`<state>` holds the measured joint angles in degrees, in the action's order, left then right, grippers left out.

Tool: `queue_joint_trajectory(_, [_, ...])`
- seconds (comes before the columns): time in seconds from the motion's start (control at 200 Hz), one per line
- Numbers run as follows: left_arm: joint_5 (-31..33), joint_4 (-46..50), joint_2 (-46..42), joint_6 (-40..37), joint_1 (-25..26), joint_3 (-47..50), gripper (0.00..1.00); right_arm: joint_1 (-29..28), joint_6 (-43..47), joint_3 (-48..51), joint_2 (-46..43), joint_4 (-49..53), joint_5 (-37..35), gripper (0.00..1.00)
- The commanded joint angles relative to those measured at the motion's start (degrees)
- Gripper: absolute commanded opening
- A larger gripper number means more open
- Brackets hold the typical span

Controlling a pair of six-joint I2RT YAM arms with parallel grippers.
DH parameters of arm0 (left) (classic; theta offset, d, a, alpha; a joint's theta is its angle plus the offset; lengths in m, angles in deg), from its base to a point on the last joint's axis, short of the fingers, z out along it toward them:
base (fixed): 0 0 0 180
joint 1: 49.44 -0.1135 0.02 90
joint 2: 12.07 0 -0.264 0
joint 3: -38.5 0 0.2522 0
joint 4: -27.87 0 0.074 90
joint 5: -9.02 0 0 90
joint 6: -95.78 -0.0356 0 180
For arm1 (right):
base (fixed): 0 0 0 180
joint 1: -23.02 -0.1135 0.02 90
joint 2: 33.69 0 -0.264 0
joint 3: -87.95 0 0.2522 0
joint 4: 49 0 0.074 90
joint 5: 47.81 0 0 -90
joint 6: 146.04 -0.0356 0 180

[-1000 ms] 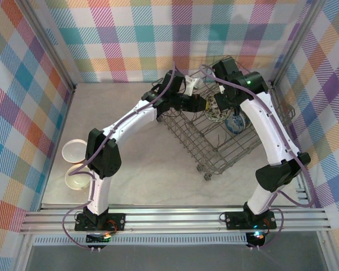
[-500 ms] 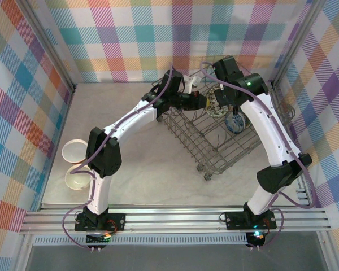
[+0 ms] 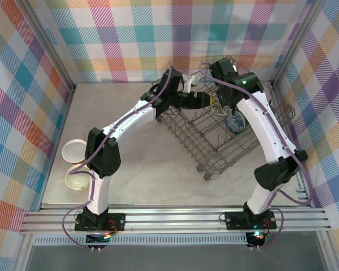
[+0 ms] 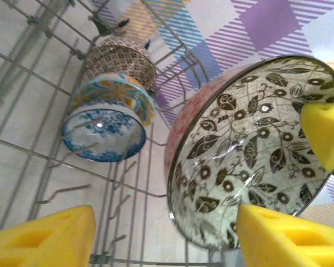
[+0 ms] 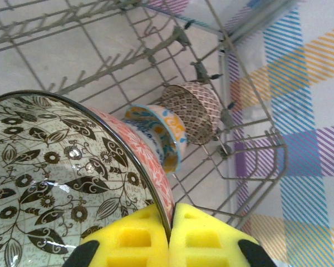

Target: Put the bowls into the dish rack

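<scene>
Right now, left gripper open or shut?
Open: the left gripper has its yellow pads wide apart in its wrist view. The right gripper pinches the leaf-patterned bowl by its rim.

A: What sort of place?
B: Robot lab test cell, imo. Left arm (image 3: pixel 133 119) & right arm (image 3: pixel 271 132) bolted to an alu rail (image 3: pixel 175 217) at the table (image 3: pixel 147 169) edge.
A: Anything else?
B: Plaid cloth walls (image 3: pixel 158 34) on alu frame posts (image 3: pixel 53 53), w/ a wire dish rack (image 3: pixel 206 144) on the tabletop.
</scene>
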<state>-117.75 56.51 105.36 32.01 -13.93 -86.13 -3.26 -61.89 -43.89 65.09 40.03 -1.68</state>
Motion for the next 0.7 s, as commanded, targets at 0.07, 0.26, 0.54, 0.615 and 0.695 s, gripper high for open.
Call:
queue_joint_trajectory(0.07, [4.8, 4.1, -8.8, -4.5, -3.7, 1.0, 0.72, 2.1, -3.0, 8.3, -4.1, -3.4, -8.4, 0.0])
queue_joint_trajectory(0.26, [8.2, 6.3, -14.3, -6.7, -7.5, 6.1, 0.73, 1.8, -2.5, 17.4, -5.0, -7.5, -16.4, 0.0])
queue_joint_trajectory(0.54, [10.4, 6.7, -18.6, -7.1, -9.6, 11.8, 0.73, -1.0, 4.0, 29.5, -8.2, -21.0, -22.0, 0.0])
queue_joint_trajectory(0.615, [10.5, 6.8, -18.9, -7.3, -9.6, 12.4, 0.73, -1.5, 5.5, 31.0, -8.0, -23.4, -23.4, 0.0])
queue_joint_trajectory(0.695, [10.6, 7.0, -19.1, -7.5, -9.6, 12.8, 0.73, -2.6, 9.0, 33.6, -8.1, -28.2, -25.5, 0.0])
